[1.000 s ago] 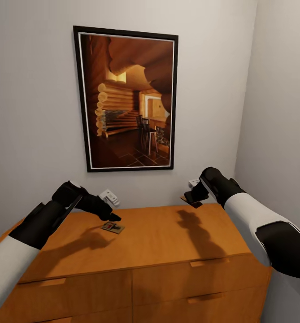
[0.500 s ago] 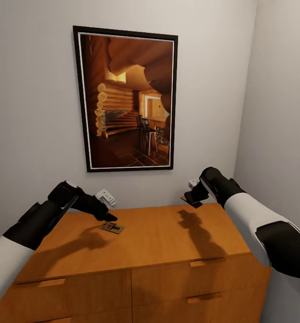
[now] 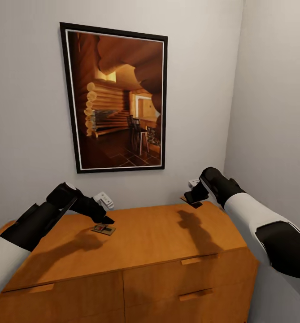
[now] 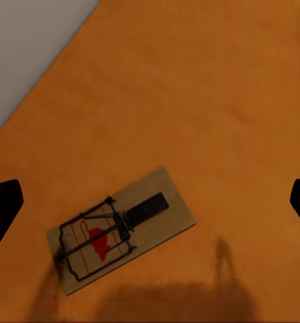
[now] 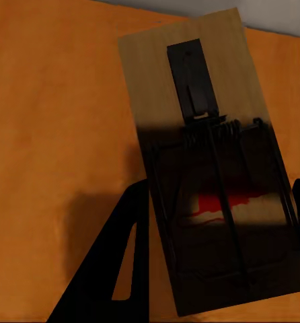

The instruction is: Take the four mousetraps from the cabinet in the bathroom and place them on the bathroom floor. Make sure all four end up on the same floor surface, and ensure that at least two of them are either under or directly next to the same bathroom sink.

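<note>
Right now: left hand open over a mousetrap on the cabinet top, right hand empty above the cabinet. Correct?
Not quite: the right hand isn't empty. The right wrist view shows a mousetrap gripped between its fingers. The rest holds: left hand open over the other mousetrap on the cabinet top.

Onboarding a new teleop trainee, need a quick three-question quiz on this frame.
1. True or false: the left gripper has its jaws open over the flat mousetrap lying on the cabinet.
2. What hangs on the wall behind the cabinet? A) mirror B) framed picture C) shelf
3. Fill in: the right gripper appears to hold a second ____ above the cabinet top.
Key: 1 true; 2 B; 3 mousetrap, the held mousetrap.
</note>
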`<state>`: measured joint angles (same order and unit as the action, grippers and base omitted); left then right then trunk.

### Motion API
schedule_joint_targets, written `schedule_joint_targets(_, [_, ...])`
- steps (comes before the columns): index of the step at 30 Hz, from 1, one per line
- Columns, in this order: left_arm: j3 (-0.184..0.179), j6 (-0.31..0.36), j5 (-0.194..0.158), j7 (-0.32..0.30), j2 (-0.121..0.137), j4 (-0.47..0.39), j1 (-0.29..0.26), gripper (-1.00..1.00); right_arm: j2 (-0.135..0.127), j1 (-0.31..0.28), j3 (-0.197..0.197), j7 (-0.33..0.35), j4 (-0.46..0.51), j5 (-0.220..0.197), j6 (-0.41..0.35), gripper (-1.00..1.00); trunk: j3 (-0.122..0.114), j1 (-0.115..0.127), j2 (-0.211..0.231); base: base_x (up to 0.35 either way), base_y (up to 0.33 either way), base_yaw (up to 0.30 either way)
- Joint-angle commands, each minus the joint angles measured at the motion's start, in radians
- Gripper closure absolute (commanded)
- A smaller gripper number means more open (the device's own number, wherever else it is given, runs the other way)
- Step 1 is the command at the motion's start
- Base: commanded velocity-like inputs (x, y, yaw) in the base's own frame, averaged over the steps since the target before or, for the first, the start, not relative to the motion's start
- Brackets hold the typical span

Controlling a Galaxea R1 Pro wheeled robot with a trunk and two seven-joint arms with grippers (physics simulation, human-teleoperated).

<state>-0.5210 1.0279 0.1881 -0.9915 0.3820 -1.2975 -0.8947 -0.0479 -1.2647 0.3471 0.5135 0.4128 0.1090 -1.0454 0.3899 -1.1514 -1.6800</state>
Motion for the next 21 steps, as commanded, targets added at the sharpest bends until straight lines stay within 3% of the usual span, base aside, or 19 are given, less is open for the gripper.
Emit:
schedule_joint_targets(1, [-0.001,0.004,0.01,-0.01,0.001,-0.001,-0.001,-1.0,0.0,-0.001,0.004,0.011,0.001,0.009,-0.002,1.0,0.001,0.0,-0.001,0.0,0.0,-0.235])
schedule_joint_targets(12, [-0.001,0.005,0.01,-0.01,0.002,-0.002,-0.001,-1.0,0.004,-0.004,0.003,0.017,0.004,0.014,-0.002,1.0,0.001,0.0,-0.001,0.0,0.0,-0.234])
schedule_joint_targets(21, [-0.001,0.006,0.011,-0.01,0.004,-0.002,-0.001,-1.0,0.011,-0.004,0.003,0.017,0.004,0.015,-0.002,1.0,0.001,0.0,-0.001,0.0,0.016,-0.054])
